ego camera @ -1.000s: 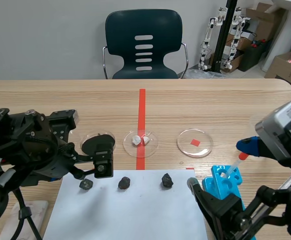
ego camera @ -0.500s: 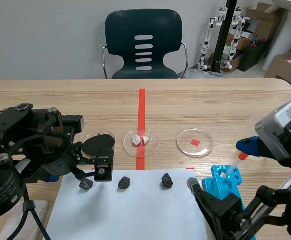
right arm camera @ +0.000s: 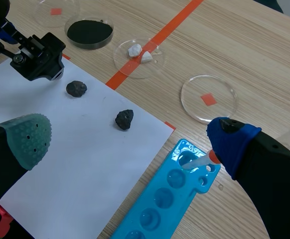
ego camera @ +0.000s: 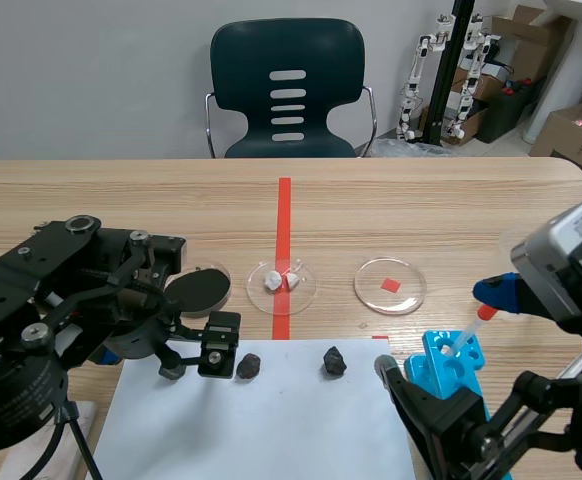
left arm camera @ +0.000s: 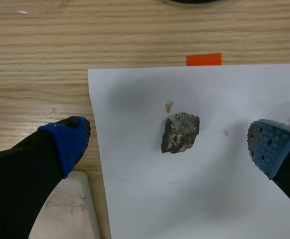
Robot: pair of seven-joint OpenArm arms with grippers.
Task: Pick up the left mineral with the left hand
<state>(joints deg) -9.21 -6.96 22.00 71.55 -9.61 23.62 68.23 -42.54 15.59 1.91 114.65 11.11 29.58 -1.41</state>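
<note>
Wooden desk (ego camera: 421,200), dark chair (ego camera: 287,90) behind: speckled grey-brown left mineral (left arm camera: 180,132) on white paper (left arm camera: 210,199), between released fingers of left gripper (left arm camera: 169,144); right gripper (right arm camera: 129,135) likewise spread.

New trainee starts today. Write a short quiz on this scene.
1. True or false: the left pincer stands open, with the left mineral between its fingers.
2. The white pieces lie in: A a clear dish, B the blue tray, C the black dish.
3. What does the left mineral lie on?
Key: 1 true; 2 A; 3 white paper.
</note>
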